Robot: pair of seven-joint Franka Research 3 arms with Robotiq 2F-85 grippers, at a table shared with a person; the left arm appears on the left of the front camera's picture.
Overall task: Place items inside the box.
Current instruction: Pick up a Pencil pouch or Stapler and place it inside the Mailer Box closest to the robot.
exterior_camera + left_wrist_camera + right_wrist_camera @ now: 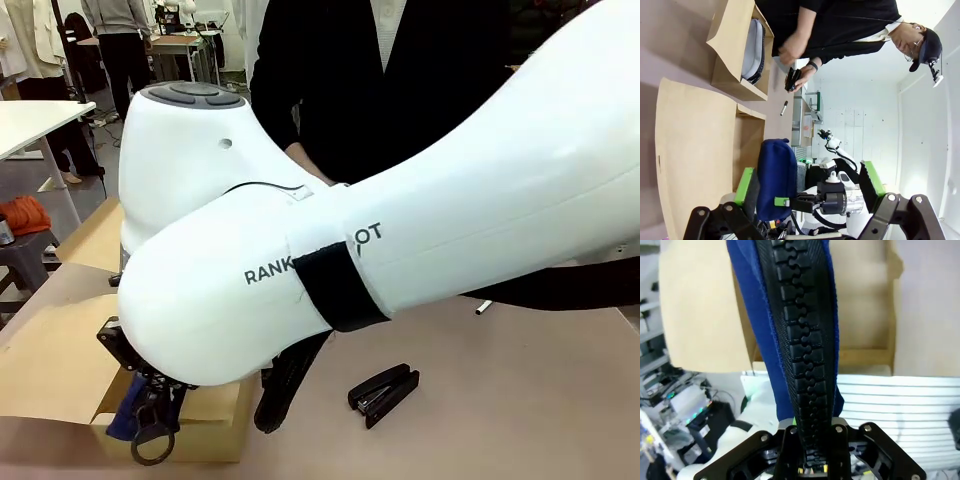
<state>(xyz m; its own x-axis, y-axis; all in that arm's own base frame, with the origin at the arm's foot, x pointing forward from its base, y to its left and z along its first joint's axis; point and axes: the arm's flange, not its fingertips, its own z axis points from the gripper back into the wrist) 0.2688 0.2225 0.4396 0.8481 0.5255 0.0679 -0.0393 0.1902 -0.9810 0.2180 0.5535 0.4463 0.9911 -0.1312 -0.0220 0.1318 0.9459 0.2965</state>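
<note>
The right gripper (811, 431) is clamped tight on the zipper edge of a navy pouch (800, 330). The pouch hangs from it over the open box (862, 300), pointing down at the opening. From the front, the pouch (125, 410) sits at the box's (215, 420) near left corner, with the box's flap spread out to the left.

The left gripper (808, 179) is well away from the box (747, 145). Its jaws stand wide apart and grip nothing, and the pouch (776, 175) is well beyond the fingers.

On the table (520, 400), a black stapler (383, 393) lies just right of the box, and a marker pen (483, 308) lies farther right of it.

Beyond the box stands a second box (725, 55) with a grey pouch (754, 47) in it. Near that one, a person's hand (804, 76) holds another black stapler (791, 79).
</note>
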